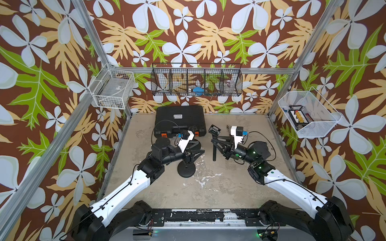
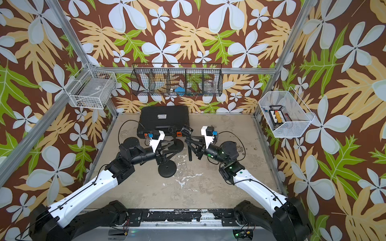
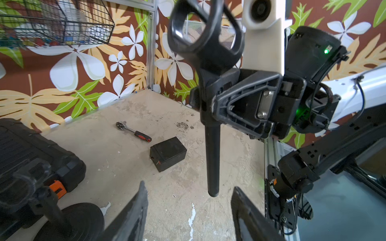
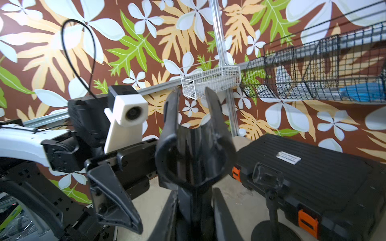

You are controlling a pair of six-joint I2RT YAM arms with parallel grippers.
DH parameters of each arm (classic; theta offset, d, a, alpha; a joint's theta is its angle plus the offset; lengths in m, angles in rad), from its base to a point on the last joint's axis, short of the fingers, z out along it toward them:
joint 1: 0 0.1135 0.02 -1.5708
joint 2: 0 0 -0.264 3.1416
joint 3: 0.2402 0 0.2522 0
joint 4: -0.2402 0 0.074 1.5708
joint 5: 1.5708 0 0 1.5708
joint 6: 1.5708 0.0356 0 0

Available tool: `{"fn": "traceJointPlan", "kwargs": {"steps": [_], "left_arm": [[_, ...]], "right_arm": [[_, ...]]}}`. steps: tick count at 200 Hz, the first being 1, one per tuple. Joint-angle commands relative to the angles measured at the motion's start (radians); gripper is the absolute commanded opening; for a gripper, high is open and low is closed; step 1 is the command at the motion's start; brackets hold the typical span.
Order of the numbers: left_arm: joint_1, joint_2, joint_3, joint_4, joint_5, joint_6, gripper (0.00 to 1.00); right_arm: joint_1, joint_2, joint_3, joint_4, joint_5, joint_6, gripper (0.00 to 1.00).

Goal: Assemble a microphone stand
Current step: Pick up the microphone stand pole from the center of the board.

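My right gripper [image 1: 215, 144] [image 4: 194, 208] is shut on a black pole [image 3: 212, 156] topped by a U-shaped microphone clip [image 4: 192, 146] [image 1: 215, 130]. It holds the pole upright above the table, lower end free. My left gripper [image 1: 199, 153] [image 3: 188, 208] is open and faces that pole, whose tip hangs just beyond its fingertips [image 3: 135, 208]. A loose round black base [image 1: 186, 169] [image 2: 167, 170] lies on the table near the left gripper. A second stand [image 4: 269, 187], with pole, clip and base [image 3: 79, 221], stands by the case.
A black tool case [image 1: 179, 119] with orange latches lies at the back of the table. A ratchet wrench [image 3: 133, 131] and a small black box [image 3: 168, 153] lie on the far right of the table. Wire baskets [image 1: 196, 81] hang on the walls.
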Motion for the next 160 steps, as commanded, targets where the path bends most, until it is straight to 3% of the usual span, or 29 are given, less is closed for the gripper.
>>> {"fn": "traceJointPlan", "kwargs": {"steps": [1,91,160], "left_arm": [[0.001,0.025,0.02,0.037,0.059,0.047,0.64],[0.001,0.163,0.065,0.092,0.309,0.012,0.59],[0.001,0.205,0.097,0.141,0.354,-0.039,0.57]], "right_arm": [[0.001,0.014,0.007,0.16,-0.059,0.017,0.0],[0.002,0.074,0.004,0.388,-0.1,0.154,0.0],[0.034,0.118,0.031,0.438,-0.097,0.162,0.0]]}}
